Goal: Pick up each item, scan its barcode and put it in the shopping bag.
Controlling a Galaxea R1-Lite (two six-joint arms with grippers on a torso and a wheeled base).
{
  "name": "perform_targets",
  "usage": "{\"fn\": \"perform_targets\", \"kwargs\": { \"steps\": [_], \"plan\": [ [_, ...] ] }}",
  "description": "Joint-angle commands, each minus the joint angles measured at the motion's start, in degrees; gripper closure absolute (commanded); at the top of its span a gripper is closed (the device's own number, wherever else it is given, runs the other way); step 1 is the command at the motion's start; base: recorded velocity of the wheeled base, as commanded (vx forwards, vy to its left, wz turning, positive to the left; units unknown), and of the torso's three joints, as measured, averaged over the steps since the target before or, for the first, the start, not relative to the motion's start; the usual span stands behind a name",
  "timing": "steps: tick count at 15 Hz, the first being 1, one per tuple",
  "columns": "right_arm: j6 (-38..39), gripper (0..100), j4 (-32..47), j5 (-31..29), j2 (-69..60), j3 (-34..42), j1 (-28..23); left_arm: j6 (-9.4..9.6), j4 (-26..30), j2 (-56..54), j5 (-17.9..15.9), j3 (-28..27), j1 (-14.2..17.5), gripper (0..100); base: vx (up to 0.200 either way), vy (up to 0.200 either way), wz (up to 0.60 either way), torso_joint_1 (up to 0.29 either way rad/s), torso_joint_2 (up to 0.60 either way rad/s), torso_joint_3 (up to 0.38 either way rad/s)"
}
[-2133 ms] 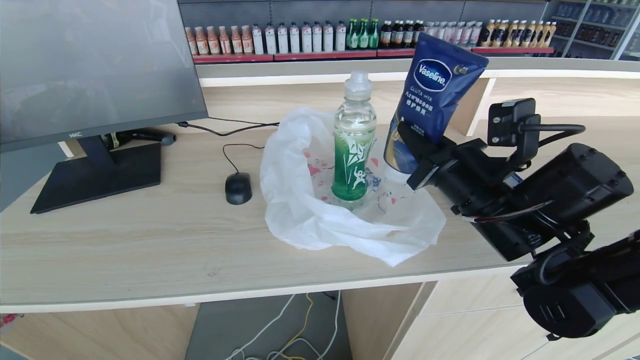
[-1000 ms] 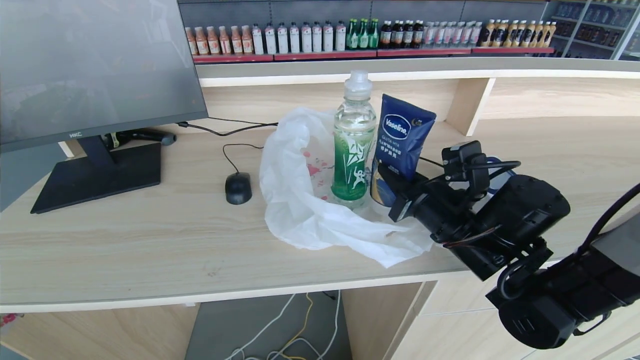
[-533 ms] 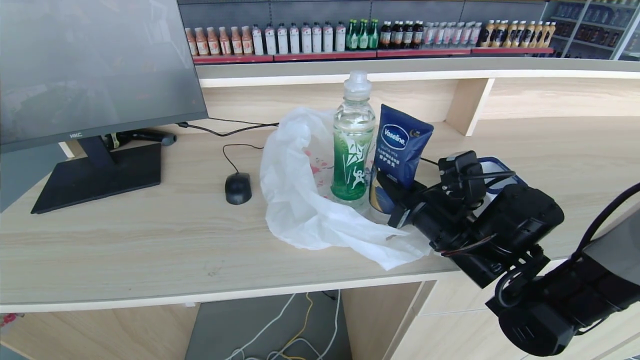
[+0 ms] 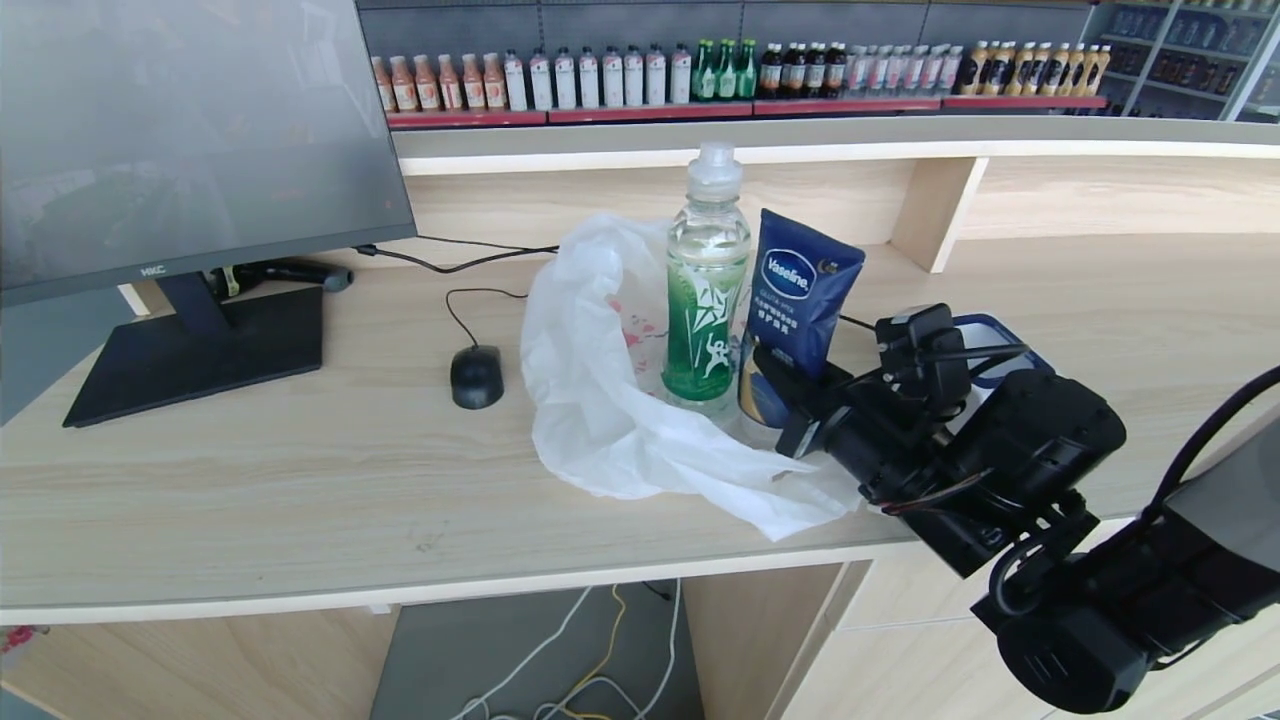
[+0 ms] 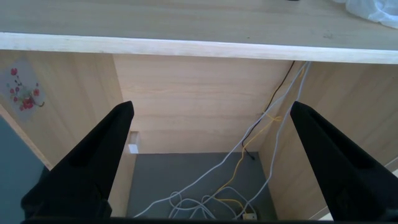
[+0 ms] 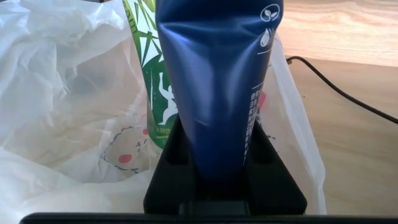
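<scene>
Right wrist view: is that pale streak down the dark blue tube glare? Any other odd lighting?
Right wrist view: yes, a soft sheen of reflected light down the dark blue squeeze tube held in the right gripper; head view: faint reflections on the grey monitor screen; left wrist view: the open left gripper is a black silhouette against the pale wooden panel.

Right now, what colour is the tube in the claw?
Dark blue, with white print; the tube shows best in the right wrist view.

print | blue tube [image 4: 802, 292]: white logo, lettering | monitor bezel [image 4: 152, 271]: small logo
</scene>
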Motion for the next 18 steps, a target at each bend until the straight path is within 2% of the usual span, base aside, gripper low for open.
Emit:
{"fn": "perform_targets", "kwargs": {
  "steps": [1,9,10,18],
  "plan": [
    [0.02,100,0.08,0.03,0.55,-0.12,0.05,-0.01,0.00,-0.02,0.00,0.00,0.00,0,0.000,0.000,0.00,0.000,0.00,0.000],
    [1.60,100,0.08,0.03,0.55,-0.74,0.32,-0.01,0.00,-0.02,0.00,0.00,0.00,0,0.000,0.000,0.00,0.000,0.00,0.000],
    [1.60,0,0.08,0.03,0.55,-0.83,0.32,-0.01,0.00,-0.02,0.00,0.00,0.00,0,0.000,0.000,0.00,0.000,0.00,0.000],
    [1.60,0,0.08,0.03,-1.20,-0.56,0.32,-0.01,0.00,-0.02,0.00,0.00,0.00,0,0.000,0.000,0.00,0.000,0.00,0.000]
  ]
}}
